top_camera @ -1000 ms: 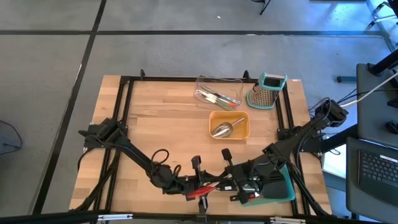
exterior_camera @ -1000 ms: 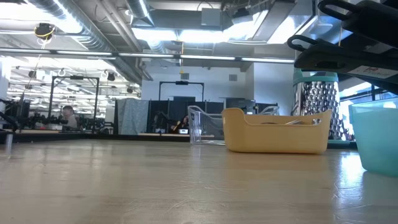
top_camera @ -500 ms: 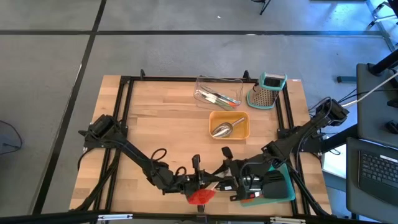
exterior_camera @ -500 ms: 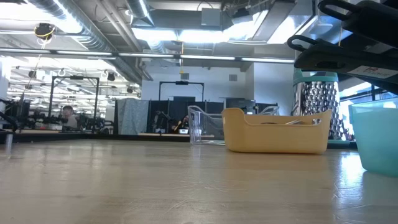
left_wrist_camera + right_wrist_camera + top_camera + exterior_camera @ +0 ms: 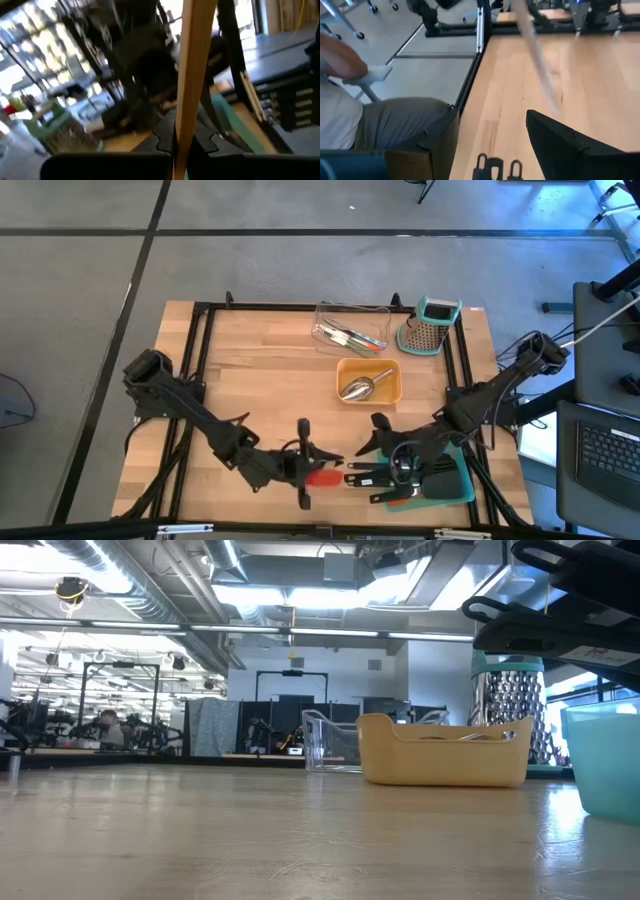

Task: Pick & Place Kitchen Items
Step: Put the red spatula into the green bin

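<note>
Your left tool [image 5: 300, 470] is clenched on the red silicone spatula [image 5: 322, 477] by its light wooden handle, near the table [image 5: 260, 380] front edge; the right tool [image 5: 380, 448] stands released beside the teal-green tray [image 5: 462, 485]. Expect it light, stiff in the handle, soft at the head; grip mid-handle. The head's shape is hard to make out, and the low view shows neither tool.

Counter [image 5: 260, 380] was pale blond wood with a black frame; both arms were dark, the left claw [image 5: 303, 472] black around a red-headed utensil [image 5: 322, 477]. Orange tray [image 5: 390, 388] held a silvery steel scoop [image 5: 359, 387]; the clear tray [image 5: 351, 312] showed green and orange handles. Grater [image 5: 432, 332] was perforated steel with a teal top; the teal-green tray [image 5: 462, 492] carried black tools.
</note>
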